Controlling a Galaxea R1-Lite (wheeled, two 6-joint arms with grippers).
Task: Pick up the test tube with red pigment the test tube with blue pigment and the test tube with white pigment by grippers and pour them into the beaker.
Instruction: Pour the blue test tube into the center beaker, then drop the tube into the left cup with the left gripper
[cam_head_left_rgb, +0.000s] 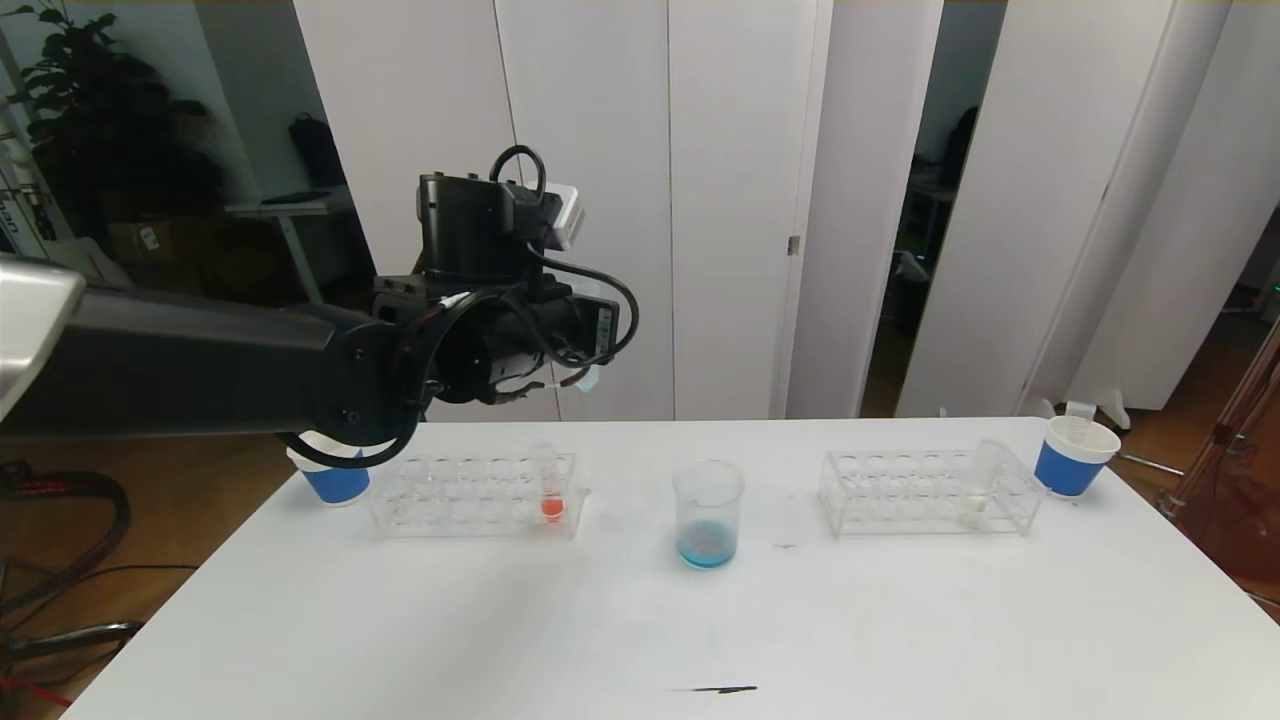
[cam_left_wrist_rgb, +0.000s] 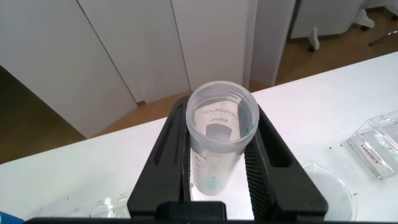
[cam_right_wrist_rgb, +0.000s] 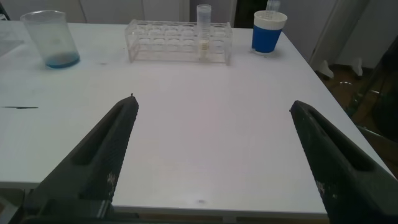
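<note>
Looking down the left gripper (cam_left_wrist_rgb: 217, 165), the left wrist view shows it clamped on the test tube with blue pigment (cam_left_wrist_rgb: 219, 134), clear, nearly drained; the head view hides that tube behind the arm. Right gripper (cam_right_wrist_rgb: 211, 155), outside the head view, spread wide above the table (cam_right_wrist_rgb: 205, 149). Beaker (cam_head_left_rgb: 708, 515) mid-table, blue liquid inside. Test tube with white pigment (cam_right_wrist_rgb: 203, 32) upright in the right rack (cam_right_wrist_rgb: 180, 41), faint in the head view.
</note>
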